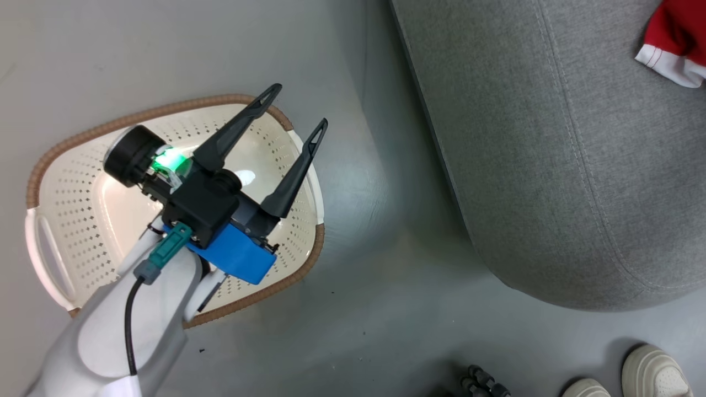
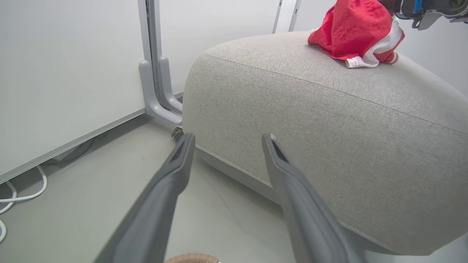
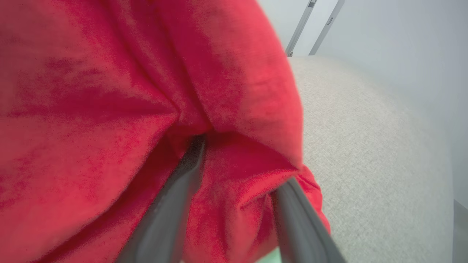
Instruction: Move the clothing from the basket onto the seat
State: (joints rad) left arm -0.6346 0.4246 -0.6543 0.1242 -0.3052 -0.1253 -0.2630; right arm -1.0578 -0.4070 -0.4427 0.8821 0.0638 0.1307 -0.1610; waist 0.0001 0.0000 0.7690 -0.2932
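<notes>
The cream-white basket (image 1: 71, 182) with its brown rim stands on the floor at the left; the part of its inside that I see holds nothing red. My left gripper (image 1: 299, 105) hangs over the basket's right side, open and holding nothing, its fingers aimed toward the grey seat (image 1: 551, 154). In the left wrist view the left gripper (image 2: 228, 138) faces the seat (image 2: 329, 120), and the red clothing (image 2: 353, 29) with white trim lies bunched on top. My right gripper (image 3: 241, 160) stands open, its fingers spread and pushed into the clothing (image 3: 109, 109) on the seat (image 3: 365, 146). A corner of the clothing (image 1: 675, 33) shows at the top right.
A person's pale shoes (image 1: 653, 375) stand on the floor at the lower right, next to a dark object (image 1: 482, 380). A white wall panel with a grey foot (image 2: 161, 91) stands behind the seat, with white cables (image 2: 22, 193) along the floor. Grey floor separates basket and seat.
</notes>
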